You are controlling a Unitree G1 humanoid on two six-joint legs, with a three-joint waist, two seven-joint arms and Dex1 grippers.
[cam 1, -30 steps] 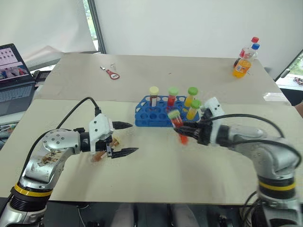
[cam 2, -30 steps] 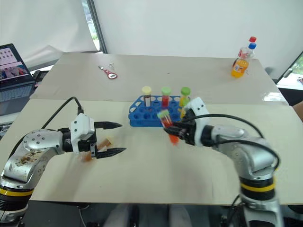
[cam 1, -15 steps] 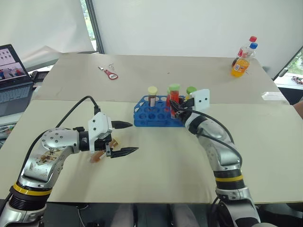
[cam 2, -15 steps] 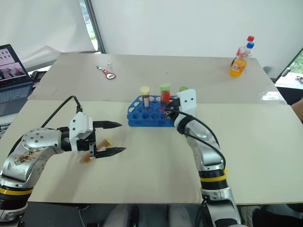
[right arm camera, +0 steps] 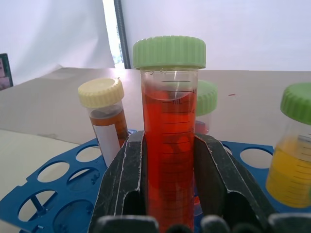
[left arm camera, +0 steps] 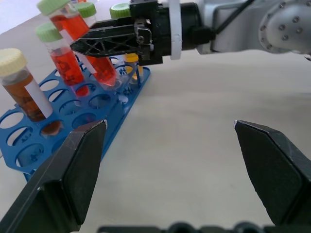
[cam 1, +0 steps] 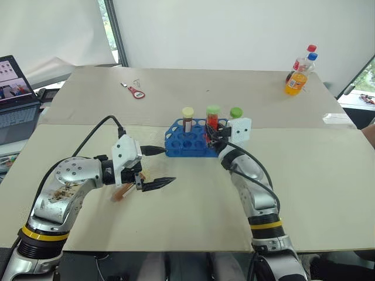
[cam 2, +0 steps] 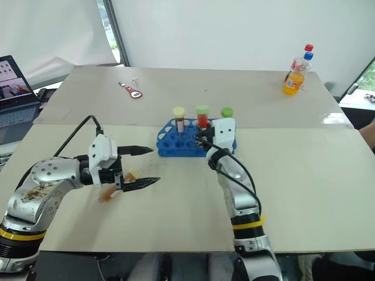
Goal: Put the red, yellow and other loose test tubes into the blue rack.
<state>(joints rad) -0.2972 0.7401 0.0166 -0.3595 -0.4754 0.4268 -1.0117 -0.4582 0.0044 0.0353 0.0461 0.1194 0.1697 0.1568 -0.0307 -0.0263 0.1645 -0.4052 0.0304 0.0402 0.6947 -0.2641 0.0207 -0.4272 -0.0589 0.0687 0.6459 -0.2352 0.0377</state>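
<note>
The right hand (right arm camera: 167,213) was clamped on a red test tube (right arm camera: 169,160) with a green cap, holding it upright over the blue rack (cam 1: 186,140) near the middle of the desk (cam 1: 193,216). In the left wrist view that tube leaned a little, its bottom at or just inside a hole in the front rows; I could not tell whether it was seated. 3 other tubes stood in the back row: a brown-orange tube (cam 1: 187,118) with a cream cap, another red tube (cam 1: 212,116), and a yellow tube (cam 1: 235,113) partly behind the right hand.

The left hand (cam 1: 153,167) had its fingers spread wide and held nothing. It hovered above 1 loose brown-orange tube (cam 1: 122,192) lying on the desk, well apart from the rack.

Risks, as I judge them: if the red tube went down tilted, its tip could catch a hole's rim and push the light rack along the desk. Letting go before it was seated could tip it against its neighbours. The right hand's fingers sat close to the standing tubes and could knock them when drawing back.
</note>
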